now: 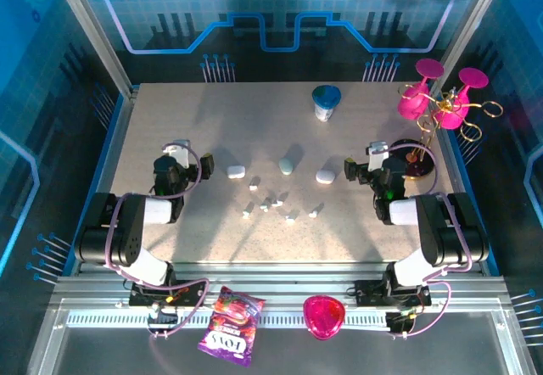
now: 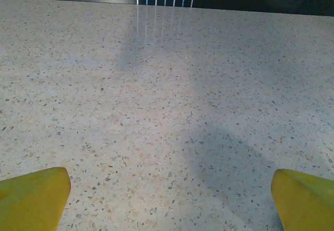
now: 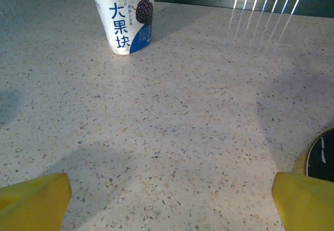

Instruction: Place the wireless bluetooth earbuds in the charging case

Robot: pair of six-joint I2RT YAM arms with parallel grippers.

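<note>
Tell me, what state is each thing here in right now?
Left gripper: open, holding nothing.
Right gripper: open, holding nothing.
Earbuds: loose on the table, outside any case.
Cases: lying flat, seemingly shut.
Yogurt cup: upright, lid on.

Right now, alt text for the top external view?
Several tiny white earbuds lie scattered on the table, just nearer than a row of three cases. The left claw and right claw sit open on either side, holding nothing. A blue-lidded cup stands farther back.
</note>
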